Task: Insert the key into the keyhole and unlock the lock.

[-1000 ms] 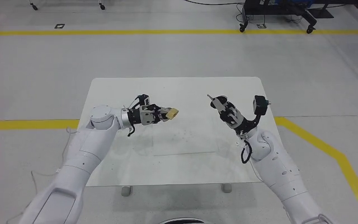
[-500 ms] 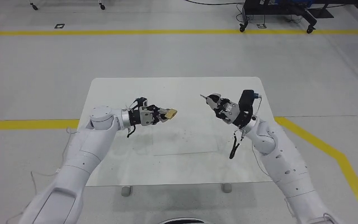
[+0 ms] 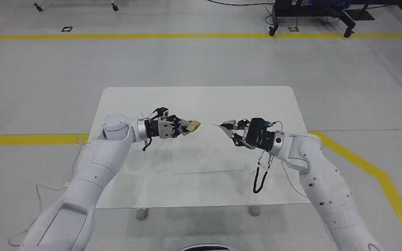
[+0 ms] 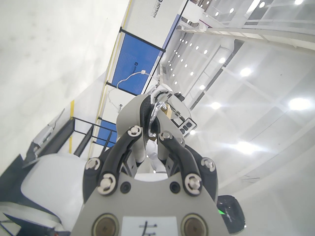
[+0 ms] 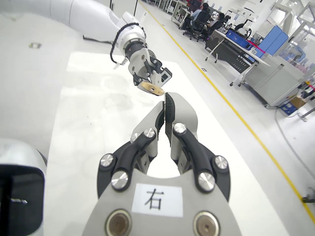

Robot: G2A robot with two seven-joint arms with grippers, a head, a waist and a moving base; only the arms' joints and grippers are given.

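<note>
You'll find a white sticker [image 4: 149, 226] with one black character on the base plate of the left gripper [image 4: 153, 114]. A second sticker [image 5: 157, 200], with a different character, sits on the right gripper [image 5: 165, 100]. Far off, a white wall panel [image 4: 157, 8] carries dark lettering with a logo, and the adjoining blue panel [image 4: 136, 65] bears a small dark logo.

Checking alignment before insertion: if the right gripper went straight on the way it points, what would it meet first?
Probably the padlock held in the left gripper, just ahead of the right gripper and its key; height match is unclear.
</note>
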